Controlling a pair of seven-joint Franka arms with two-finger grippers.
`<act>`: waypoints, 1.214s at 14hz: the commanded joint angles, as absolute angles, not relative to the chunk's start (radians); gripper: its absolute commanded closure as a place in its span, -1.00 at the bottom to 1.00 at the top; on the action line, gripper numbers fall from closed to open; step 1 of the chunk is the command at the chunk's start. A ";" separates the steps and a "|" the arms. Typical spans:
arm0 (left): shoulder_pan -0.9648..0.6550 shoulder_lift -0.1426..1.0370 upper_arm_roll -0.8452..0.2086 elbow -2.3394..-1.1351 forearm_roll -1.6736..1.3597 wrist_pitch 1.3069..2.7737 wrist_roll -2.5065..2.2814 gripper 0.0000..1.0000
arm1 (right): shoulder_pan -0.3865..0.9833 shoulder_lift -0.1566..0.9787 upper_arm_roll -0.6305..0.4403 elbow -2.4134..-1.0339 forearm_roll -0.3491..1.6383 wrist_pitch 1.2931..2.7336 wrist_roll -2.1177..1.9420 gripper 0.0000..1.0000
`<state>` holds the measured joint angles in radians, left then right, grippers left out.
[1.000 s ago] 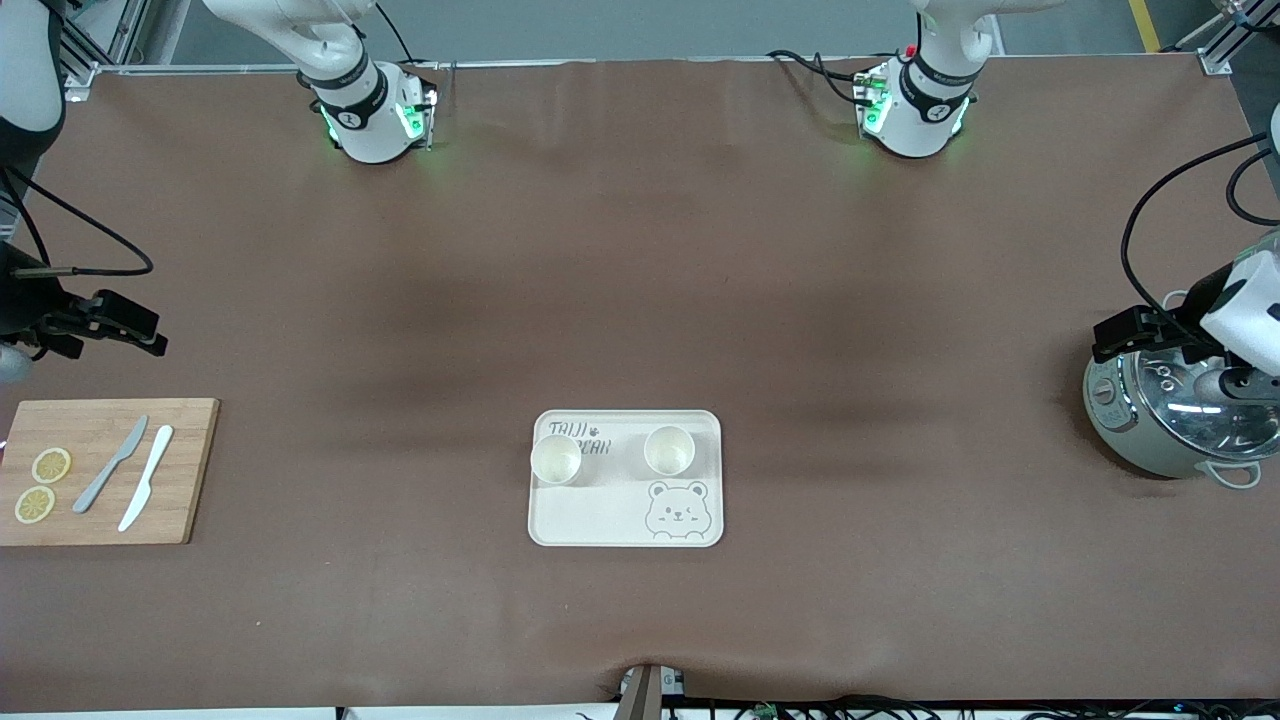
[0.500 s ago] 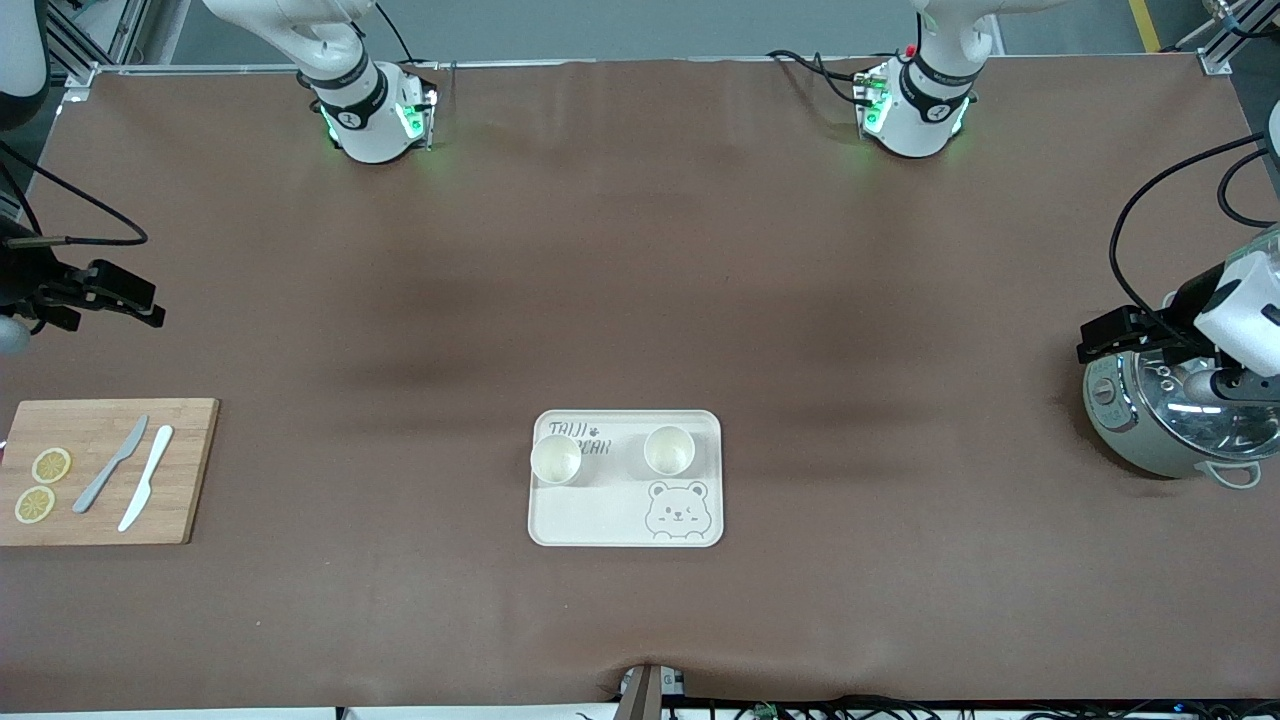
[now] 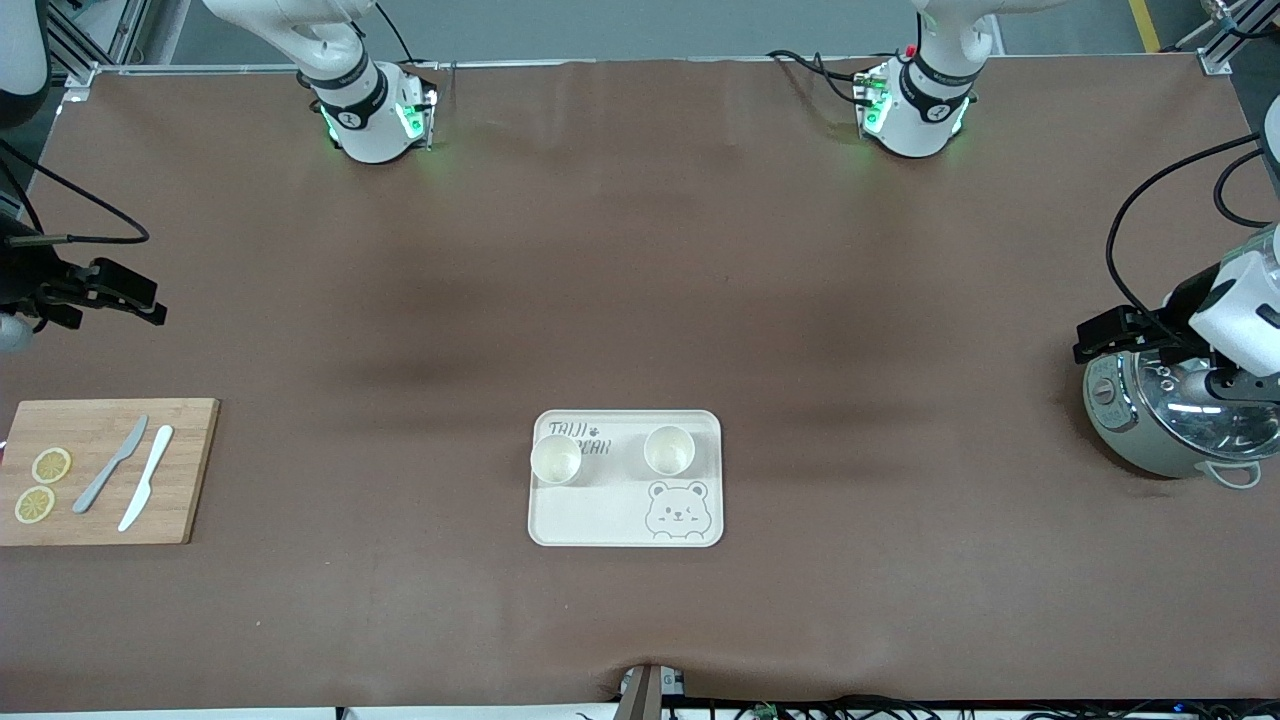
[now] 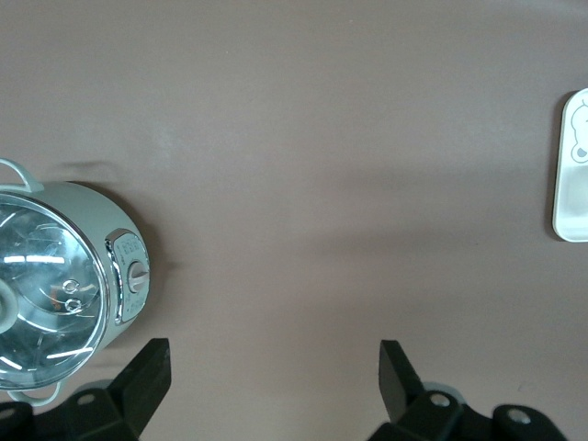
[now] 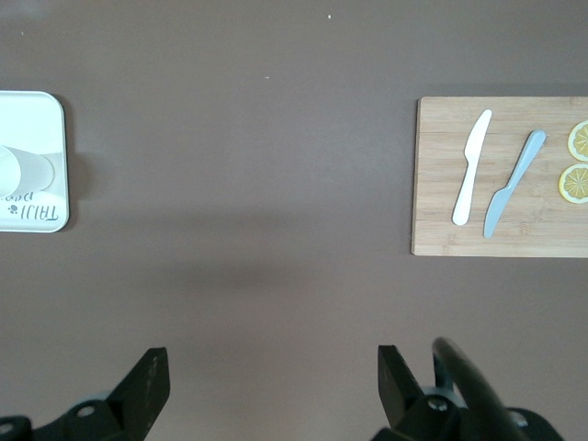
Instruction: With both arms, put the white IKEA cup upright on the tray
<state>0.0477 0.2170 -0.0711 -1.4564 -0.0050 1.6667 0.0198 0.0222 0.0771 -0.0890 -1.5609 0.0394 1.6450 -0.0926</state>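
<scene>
Hovering out at the two ends of the counter (image 3: 640,250), both arms are waiting, and neither is carrying anything. The right gripper (image 3: 140,305) is hanging over bare counter at the right arm's edge of the frame, higher in the front view than the cutting board (image 3: 180,470), with its jaws spread wide and empty. The left gripper (image 3: 1100,340) is sitting over the rim of the pot (image 3: 1170,420) at the left arm's edge, also gaping wide with nothing between its fingers.

Everything is turning on the tray (image 3: 590,515), lying in the lower centre of the frame, between the two grippers and well apart from both. A white cup (image 3: 556,459) is standing on it at the corner toward the right arm's end, and a second white cup (image 3: 669,450) is standing beside it toward the left arm's end (both mouths are facing up, so each axis is running vertical, with no cup on its side). Each gripper is nearer the cup on its own end. Judging by this, the placing is looking finished.
</scene>
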 commanded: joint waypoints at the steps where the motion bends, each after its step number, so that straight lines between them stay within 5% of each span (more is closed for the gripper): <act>1: 0.052 0.227 -0.071 -1.434 -0.023 1.661 0.026 -1.00 | 0.017 0.057 -0.081 -1.559 0.034 1.637 -0.104 -1.00; 17: 0.058 0.227 -0.069 -1.433 -0.021 1.661 0.026 -1.00 | 0.026 0.061 -0.078 -1.483 0.029 1.592 -0.094 -1.00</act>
